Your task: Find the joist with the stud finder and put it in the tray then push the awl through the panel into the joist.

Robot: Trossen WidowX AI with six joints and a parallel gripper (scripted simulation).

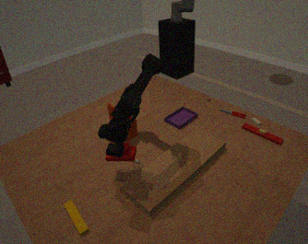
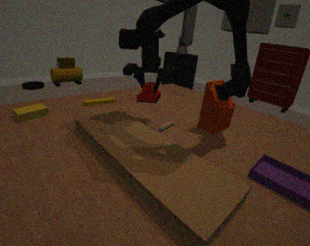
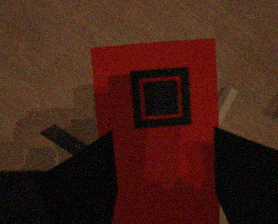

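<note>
The stud finder (image 3: 160,135) is clamped between the jaws of the gripper (image 3: 162,175) — the two dark fingers are seen pressed against its long red sides in the wrist view, so the grip is closed on it and not on air. Its long axis runs straight out from the wrist, with the black square window toward the far end. In the exterior view the stud finder (image 2: 148,94) appears lifted a little above the surface, though whether its underside is touching anything cannot be told in this dim light.

The relation that matters next is judged to be finder to panel. From the top view the stud finder (image 1: 121,153) is held at the near-left end of the panel (image 1: 184,171), at or just off its edge, so the panel's length stretches away to the right of the gripper. A sweep along that length would be called for, with the finder kept flat and low.

The awl (image 2: 166,126) — a small pale rod — lies on the table beside the panel near the orange arm base (image 2: 215,110); it should not be knocked during the sweep. The tray (image 1: 181,117), purple, is set well apart beyond the panel's far side, so a carry across the panel will be needed afterwards.
</note>
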